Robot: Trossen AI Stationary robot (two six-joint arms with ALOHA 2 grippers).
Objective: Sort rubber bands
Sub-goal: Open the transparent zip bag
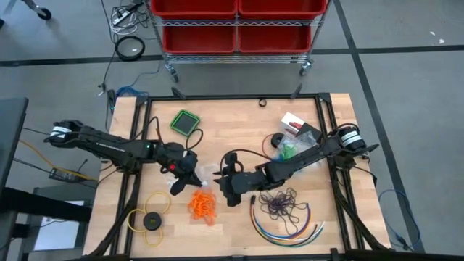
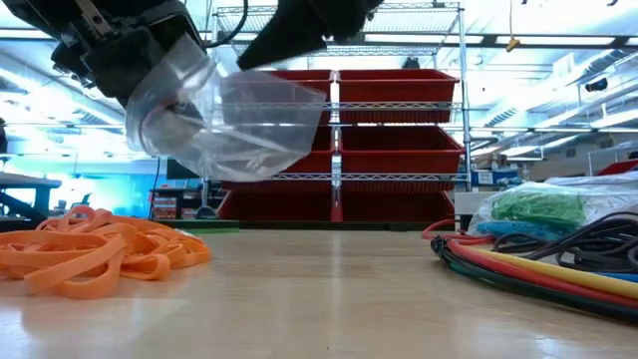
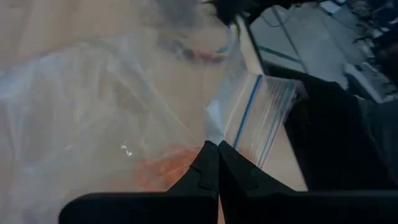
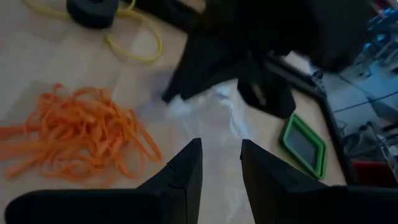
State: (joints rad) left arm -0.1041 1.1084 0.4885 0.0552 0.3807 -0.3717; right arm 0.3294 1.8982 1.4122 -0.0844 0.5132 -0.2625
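Progress, judged from the layout: early to middle stage, with most bunches not yet bagged.

Table (image 1: 239, 119) carrying all material inside its black frame. Clear zip bag (image 2: 224, 120) held up off the surface near the middle, toward the front-left, and apparently empty. Left gripper (image 1: 190, 168) pinched fully shut on one edge of that bag. Right gripper (image 1: 230, 168) just beside the bag's other side, jaws standing apart with bag film showing between them in its wrist view; not certain whether gripping or only spreading the mouth.

Orange rubber bands (image 1: 204, 206) lying loose in a heap just beside and forward of the bag, toward the front edge: likely the bunch due for bagging next. Dark purple rubber bands (image 1: 281, 204) loose toward the front-right, beside the multicoloured cables (image 1: 286, 226): not yet sorted. Green rubber bands (image 1: 288, 151) already inside a separate clear bag near the right edge: taken as done. Blue bunch not identifiable.
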